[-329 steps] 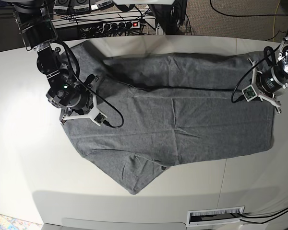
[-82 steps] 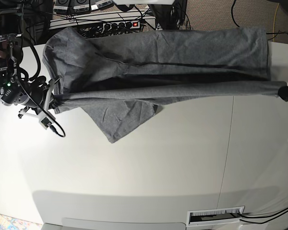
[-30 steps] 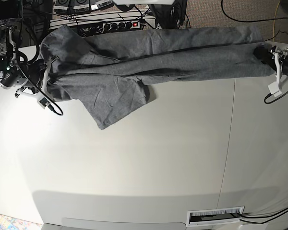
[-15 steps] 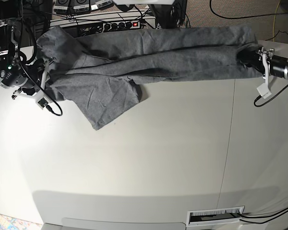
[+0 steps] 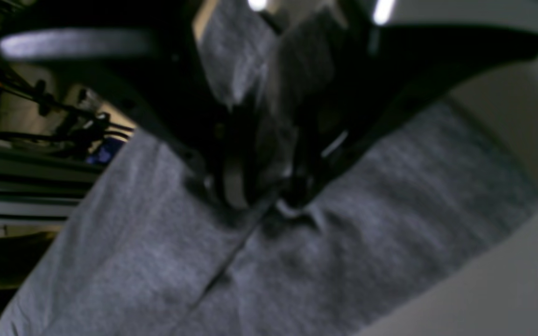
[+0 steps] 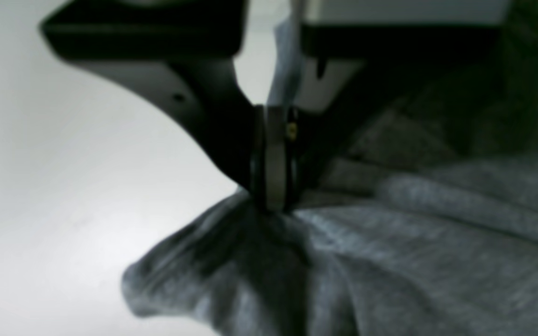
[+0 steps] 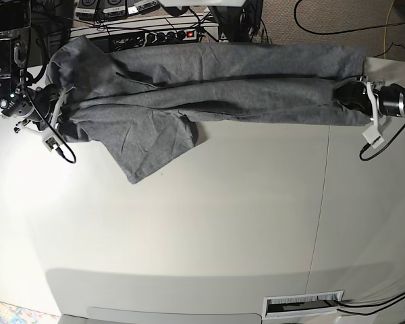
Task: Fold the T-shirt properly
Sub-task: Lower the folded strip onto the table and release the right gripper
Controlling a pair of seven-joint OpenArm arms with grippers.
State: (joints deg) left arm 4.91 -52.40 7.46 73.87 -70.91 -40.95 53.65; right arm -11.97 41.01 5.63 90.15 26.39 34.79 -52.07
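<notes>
- The T-shirt (image 7: 216,84) lies bunched in a long band along the far edge of your bench (image 7: 223,223), with part of it hanging past that edge toward the power strip (image 7: 163,35).
- One sleeve flap (image 7: 152,145) spills from the band toward the near side and lies flat on the bench.
- Your left gripper (image 7: 354,94) has its jaws part open at the cloth at one end of the band; the left wrist view shows fabric between them (image 5: 269,196).
- Your right gripper (image 7: 54,115) is clamped on the opposite end; the right wrist view shows the jaws nearly together with a bunched corner (image 6: 269,205) caught in them.
- Judgement: the step in hand is the lengthwise fold, with the gripped edge carried to the far side.
- Judgement: the task is under way; the cloth is gathered rather than laid flat.
- Next move calls for both arms to lower and set the held edge down evenly, keeping the band taut, before you fully part the jaws.
- Risk: the overhanging cloth may drag the shirt off the bench on release.
</notes>
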